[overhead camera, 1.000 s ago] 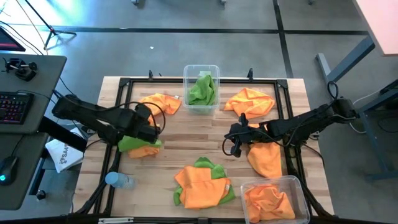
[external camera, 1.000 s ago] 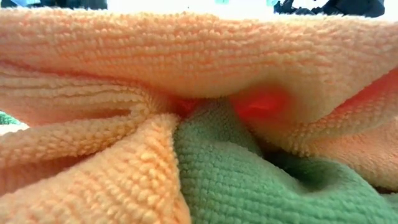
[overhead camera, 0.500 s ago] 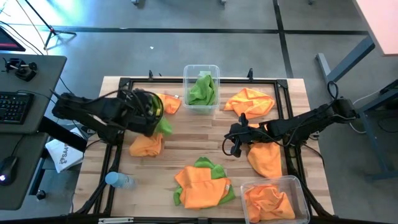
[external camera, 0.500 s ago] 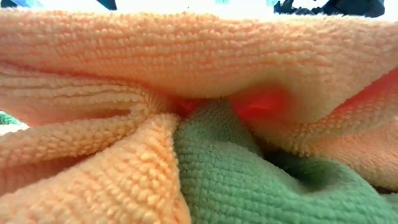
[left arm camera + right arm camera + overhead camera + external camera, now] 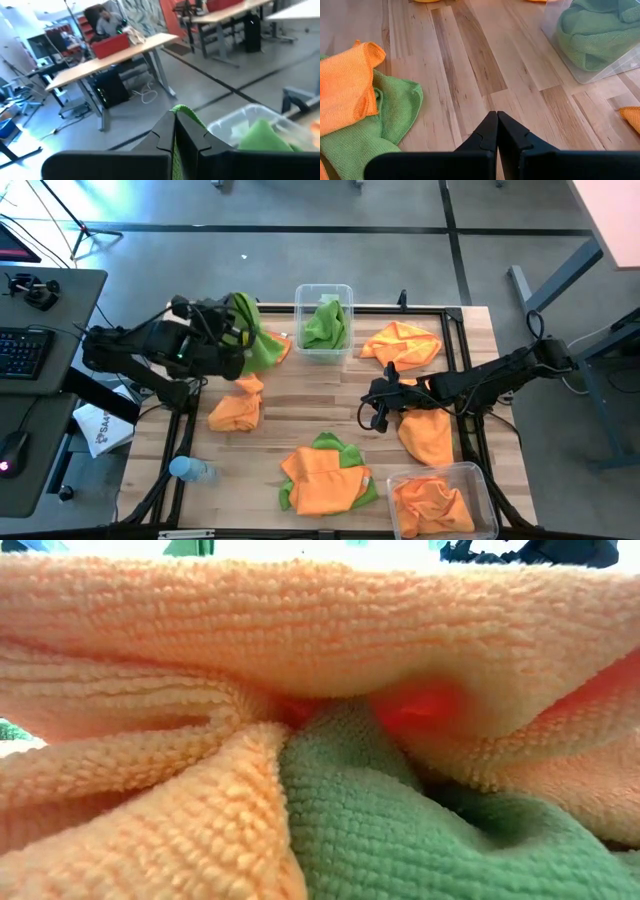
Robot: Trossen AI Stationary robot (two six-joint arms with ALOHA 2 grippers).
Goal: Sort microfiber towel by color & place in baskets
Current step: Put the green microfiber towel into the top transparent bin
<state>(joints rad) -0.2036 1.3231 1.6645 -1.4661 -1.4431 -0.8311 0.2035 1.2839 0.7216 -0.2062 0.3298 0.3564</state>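
On the wooden table (image 5: 300,415), a green towel (image 5: 252,345) is held clamped in the left gripper (image 5: 238,332), raised beside the far basket (image 5: 323,322). The right gripper (image 5: 378,412) is positioned mid-table, fingers pressed together, empty.

counter (image 5: 310,415): we see pale wood planks with darker grain streaks, edged by a black frame
held towel (image 5: 256,340): we see lime green, hanging from the dark left claw (image 5: 240,332)
far basket (image 5: 323,292): clear plastic, and we see lime green cloth inside
near basket (image 5: 478,480): clear plastic, and we see orange cloth inside
loose towels: we count bright orange ones at the far right (image 5: 402,344), near right (image 5: 427,435) and left (image 5: 237,411)
middle pile (image 5: 325,472): we see orange on top, lime green showing beneath
right claw (image 5: 497,123): we see matte black
bottle (image 5: 191,470): we see a pale blue cap
floor (image 5: 400,255): grey with dark lines
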